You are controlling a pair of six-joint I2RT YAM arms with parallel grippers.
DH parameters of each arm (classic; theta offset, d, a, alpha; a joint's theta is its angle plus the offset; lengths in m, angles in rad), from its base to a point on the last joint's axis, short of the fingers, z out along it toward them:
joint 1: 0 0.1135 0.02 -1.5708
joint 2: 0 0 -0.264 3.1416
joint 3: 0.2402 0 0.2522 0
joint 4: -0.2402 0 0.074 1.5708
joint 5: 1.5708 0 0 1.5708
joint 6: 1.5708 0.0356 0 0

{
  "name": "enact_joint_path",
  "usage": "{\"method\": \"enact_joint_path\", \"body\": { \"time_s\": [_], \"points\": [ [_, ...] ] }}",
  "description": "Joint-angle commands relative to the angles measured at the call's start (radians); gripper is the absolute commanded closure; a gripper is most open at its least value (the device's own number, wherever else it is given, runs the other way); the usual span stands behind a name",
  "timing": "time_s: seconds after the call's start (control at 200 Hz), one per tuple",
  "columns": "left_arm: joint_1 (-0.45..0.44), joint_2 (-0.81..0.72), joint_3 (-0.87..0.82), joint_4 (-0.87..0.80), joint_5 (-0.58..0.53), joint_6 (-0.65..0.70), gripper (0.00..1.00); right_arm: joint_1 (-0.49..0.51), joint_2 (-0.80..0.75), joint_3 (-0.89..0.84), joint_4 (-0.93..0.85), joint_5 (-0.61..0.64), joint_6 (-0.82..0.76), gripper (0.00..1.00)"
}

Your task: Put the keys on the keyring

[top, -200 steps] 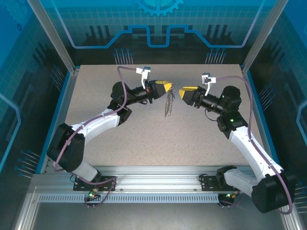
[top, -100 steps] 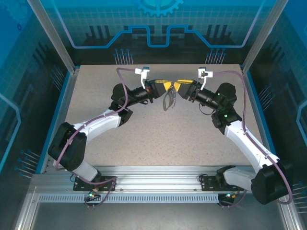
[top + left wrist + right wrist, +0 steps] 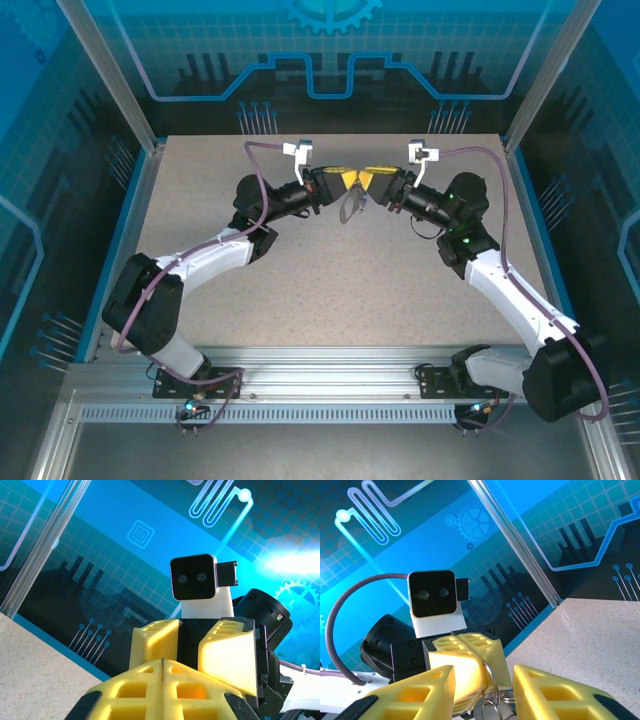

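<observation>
Above the table (image 3: 300,290), near the middle of its far edge, the left gripper (image 3: 347,180) is clamped on the keyring (image 3: 495,705), which dangles straight down, and the right gripper (image 3: 372,179) meets it nose-to-nose from the right — fingers parted, straddling the ring.

blue circuit-print walls (image 3: 330,50), speckled table (image 3: 330,300)

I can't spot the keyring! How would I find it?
Look at the far side of the speckled table, where the left tool and the right tool come nose to nose. The keyring dangles just under them, from the left tool's tip. It is the only thin, silvery, loopy thing among the chunky yellow tools.
</observation>
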Motion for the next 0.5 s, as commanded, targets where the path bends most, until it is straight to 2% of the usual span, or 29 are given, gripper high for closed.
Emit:
{"method": "enact_joint_path", "body": {
  "time_s": [0.0,0.135,0.495],
  "points": [
    [-0.009,0.002,0.0,0.071,-0.019,0.0,1.0,0.012,0.005,0.007,0.036,-0.005,0.0,0.68],
    [-0.009,0.0,0.0,0.07,-0.021,-0.001,1.0,0.013,0.011,0.001,0.039,-0.011,0.003,0.72],
    [-0.01,-0.002,0.001,0.07,-0.019,0.002,1.0,0.015,0.025,-0.013,0.049,-0.015,0.012,0.72]
  ]
}}
